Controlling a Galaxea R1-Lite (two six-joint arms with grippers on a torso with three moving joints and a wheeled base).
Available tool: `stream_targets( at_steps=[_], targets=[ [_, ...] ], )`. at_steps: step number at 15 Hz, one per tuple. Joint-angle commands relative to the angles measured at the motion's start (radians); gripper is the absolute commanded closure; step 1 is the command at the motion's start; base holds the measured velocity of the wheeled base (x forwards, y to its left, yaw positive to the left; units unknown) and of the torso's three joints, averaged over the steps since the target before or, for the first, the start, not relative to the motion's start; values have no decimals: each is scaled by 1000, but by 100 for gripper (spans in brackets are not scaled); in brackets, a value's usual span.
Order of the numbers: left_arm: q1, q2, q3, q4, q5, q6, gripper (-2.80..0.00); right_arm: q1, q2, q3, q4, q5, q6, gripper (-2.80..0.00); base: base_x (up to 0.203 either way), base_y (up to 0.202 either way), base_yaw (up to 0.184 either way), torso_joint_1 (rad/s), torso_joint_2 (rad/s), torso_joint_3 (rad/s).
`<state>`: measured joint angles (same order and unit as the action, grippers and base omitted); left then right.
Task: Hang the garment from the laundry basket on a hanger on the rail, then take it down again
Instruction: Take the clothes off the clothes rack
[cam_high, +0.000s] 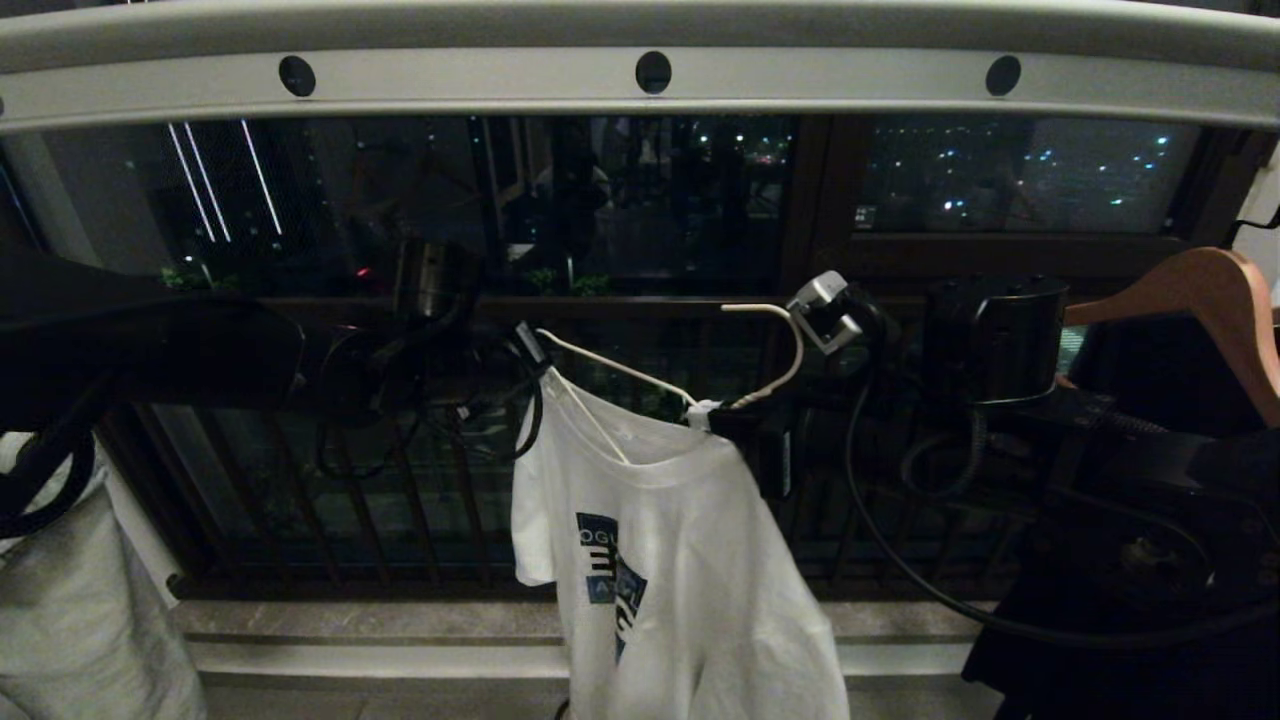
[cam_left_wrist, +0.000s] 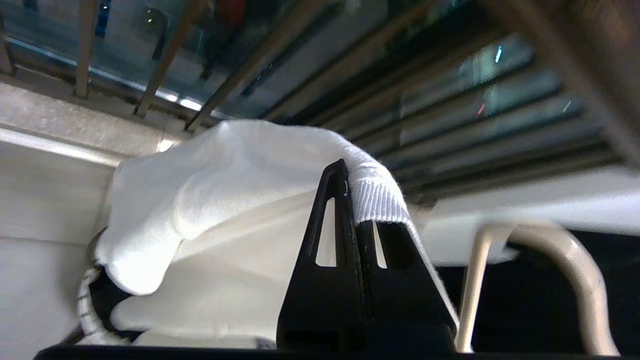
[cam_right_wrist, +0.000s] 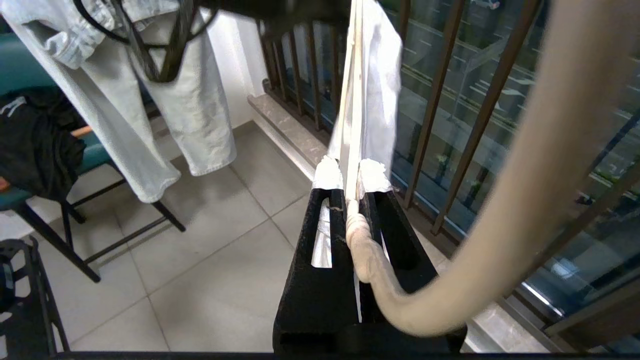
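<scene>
While the right gripper (cam_right_wrist: 350, 192) is reaching level below the rail (cam_high: 640, 75), its closed fingers are clamping the wire hanger's (cam_high: 640, 375) twisted neck; the left gripper (cam_left_wrist: 350, 172) is pinching the T-shirt's (cam_high: 680, 580) collar just beside.

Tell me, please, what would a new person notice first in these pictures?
First, the white T-shirt hanging in the middle on a thin white wire hanger, below the pale rail. The right gripper is shut on the hanger's neck, and the left gripper pinches the shirt's collar. A brown wooden hanger shows at far right.
</scene>
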<state>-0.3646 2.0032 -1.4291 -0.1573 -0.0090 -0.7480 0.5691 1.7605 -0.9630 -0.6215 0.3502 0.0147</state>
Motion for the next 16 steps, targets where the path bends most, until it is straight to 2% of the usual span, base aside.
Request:
stream_targets(
  at_steps=[1,3,5,10,16],
  targets=[
    [-31,-4,15,-1,1,15,0,-1,36,-5,-20,3,2,0,0,0,0,0,0,0],
    [-51,-18,27,11,5,21,0,-7,81,-5,-103,-5,8,0,0,0,0,0,0,0],
    [-70,-25,31,10,21,23,0,-9,125,-4,-210,-48,45,0,0,0,0,0,0,0],
    [-61,-28,13,-1,152,52,0,-20,112,-8,-218,-73,56,0,0,0,0,0,0,0],
    [-13,0,-26,-1,155,46,0,-35,79,-6,-213,-71,54,0,0,0,0,0,0,0]
  ],
)
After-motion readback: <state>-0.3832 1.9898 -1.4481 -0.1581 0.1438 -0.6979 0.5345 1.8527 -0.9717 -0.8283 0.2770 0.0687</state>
